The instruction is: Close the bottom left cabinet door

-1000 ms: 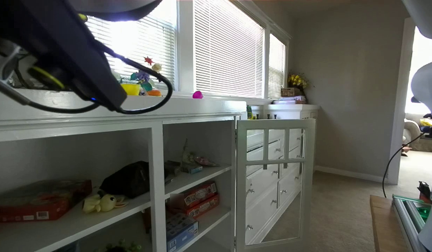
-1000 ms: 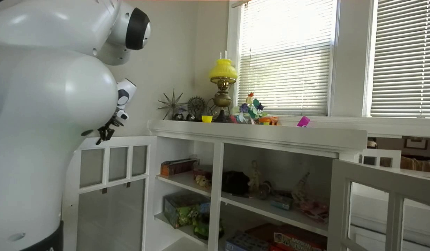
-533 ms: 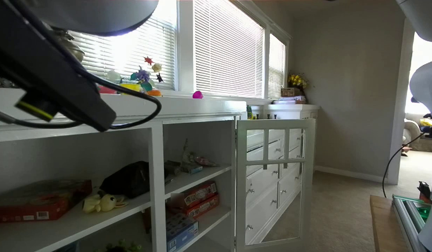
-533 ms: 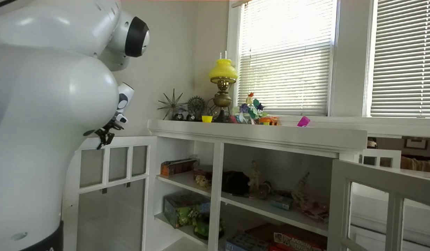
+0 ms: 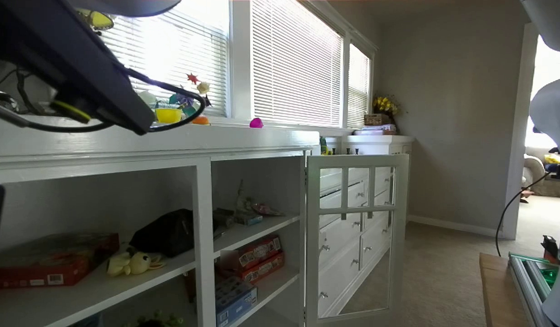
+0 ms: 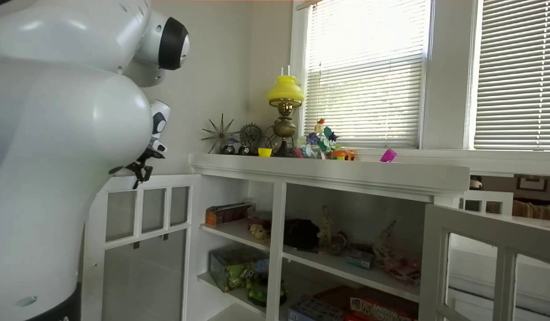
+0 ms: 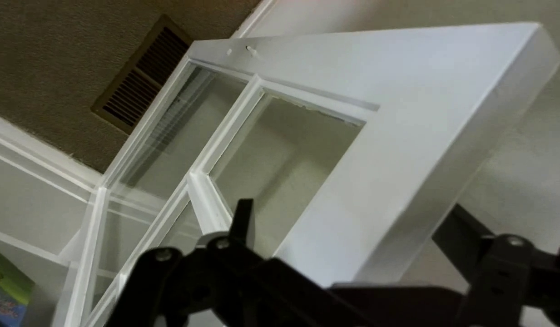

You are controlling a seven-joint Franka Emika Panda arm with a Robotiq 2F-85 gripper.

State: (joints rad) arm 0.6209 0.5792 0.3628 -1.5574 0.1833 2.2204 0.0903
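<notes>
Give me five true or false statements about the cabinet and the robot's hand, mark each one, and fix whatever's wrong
1. In the wrist view, the hand has fingers on either side of the bottom left cabinet door. True.
2. The hand is fully shut. False: it is open.
3. A yellow-shaded lamp stands on the cabinet top. True.
4. That cabinet door is completely closed. False: it stands open.
5. A pale yellow toy lies on a shelf. True.

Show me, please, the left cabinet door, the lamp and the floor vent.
Left cabinet door (image 6: 145, 267): an exterior view, lower pane.
Lamp (image 6: 284, 128): an exterior view, round body.
Floor vent (image 7: 142, 75): the wrist view, grille.
</notes>
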